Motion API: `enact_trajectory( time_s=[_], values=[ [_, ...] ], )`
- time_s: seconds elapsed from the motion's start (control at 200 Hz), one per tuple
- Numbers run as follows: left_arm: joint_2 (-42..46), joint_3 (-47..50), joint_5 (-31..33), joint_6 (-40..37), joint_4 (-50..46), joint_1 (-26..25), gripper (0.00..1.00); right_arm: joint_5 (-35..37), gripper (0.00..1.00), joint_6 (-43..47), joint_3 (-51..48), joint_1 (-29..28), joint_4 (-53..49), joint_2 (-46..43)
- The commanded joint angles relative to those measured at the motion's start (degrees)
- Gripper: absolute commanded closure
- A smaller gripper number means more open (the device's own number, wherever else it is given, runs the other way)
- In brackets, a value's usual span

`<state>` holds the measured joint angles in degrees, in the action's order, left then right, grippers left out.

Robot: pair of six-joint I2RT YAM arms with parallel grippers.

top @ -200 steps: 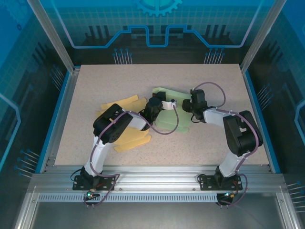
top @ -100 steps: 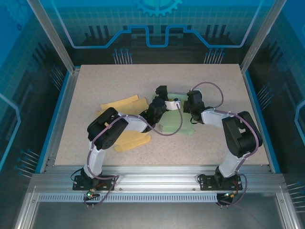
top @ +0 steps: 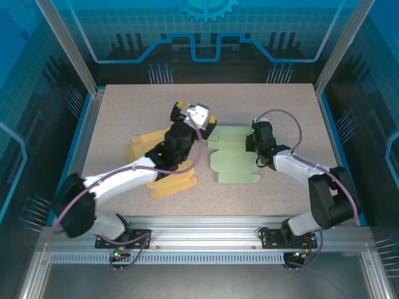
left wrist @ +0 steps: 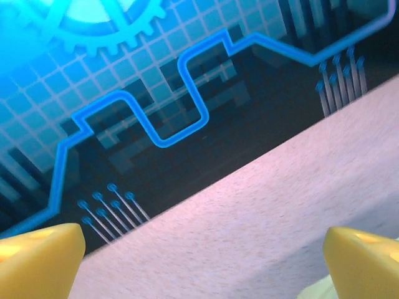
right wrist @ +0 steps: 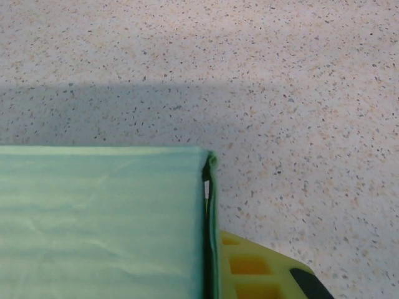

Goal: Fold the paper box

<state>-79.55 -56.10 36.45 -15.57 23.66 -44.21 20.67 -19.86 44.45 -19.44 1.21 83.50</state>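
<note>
The green paper box [top: 232,157] lies flattened on the table, right of centre. My right gripper [top: 252,148] sits at its right edge. In the right wrist view the folded green sheet [right wrist: 100,224] runs between the jaws of the right gripper [right wrist: 209,274]; one yellow finger [right wrist: 262,271] presses against the thin flap, and the other finger is hidden behind the paper. My left gripper [top: 196,113] is raised above the table behind the box's left end. In its own view the left gripper [left wrist: 202,261] is open, its fingertips [left wrist: 38,255] wide apart and nothing between them.
Yellow paper sheets [top: 169,182] lie under and beside the left arm, with another piece [top: 153,134] further back. Blue rails border the table on the left and right [top: 81,134]. Bare tabletop stretches behind the box [top: 262,103].
My left arm has lifted off the green box and swung back and to the left. The box now lies flatter on the table. The right gripper has shifted slightly right.
</note>
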Motion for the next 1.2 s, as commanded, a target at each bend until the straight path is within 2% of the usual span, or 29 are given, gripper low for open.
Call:
enact_trajectory(
  time_s=[0.0, 0.145, 0.255, 0.325, 0.915, 1.091, 1.196],
  values=[
    [4.5, 2.1, -10.4, 24.8, -14.6, 2.1, 0.01, -2.2, 1.00, -0.1, -1.7, 0.2, -2.1, -3.6],
    [4.8, 2.1, -18.0, 38.1, -23.5, 6.1, 0.01, -3.7, 1.00, -1.6, -2.7, 0.3, -2.7, -6.2],
    [2.5, 2.5, -25.0, 42.0, -22.7, 8.6, 0.01, -4.5, 1.00, -1.9, -3.2, 0.4, -3.0, -7.4],
    [0.1, 1.2, -26.7, 42.4, -22.7, 8.8, 0.01, -4.9, 1.00, -2.1, -3.6, 0.4, -3.0, -7.8],
    [-14.4, -7.9, -27.3, 40.9, -23.7, 8.8, 0.01, -6.9, 1.00, -5.4, -3.5, 0.3, -3.5, -8.4],
    [-18.1, -9.6, -30.0, 42.8, -21.9, 8.3, 0.01, -7.1, 1.00, -6.8, -3.6, 0.2, -3.4, -8.6],
    [-19.8, -10.1, -29.4, 44.4, -21.2, 7.8, 0.01, -7.0, 1.00, -8.1, -3.4, 0.0, -3.5, -8.1]
  ],
)
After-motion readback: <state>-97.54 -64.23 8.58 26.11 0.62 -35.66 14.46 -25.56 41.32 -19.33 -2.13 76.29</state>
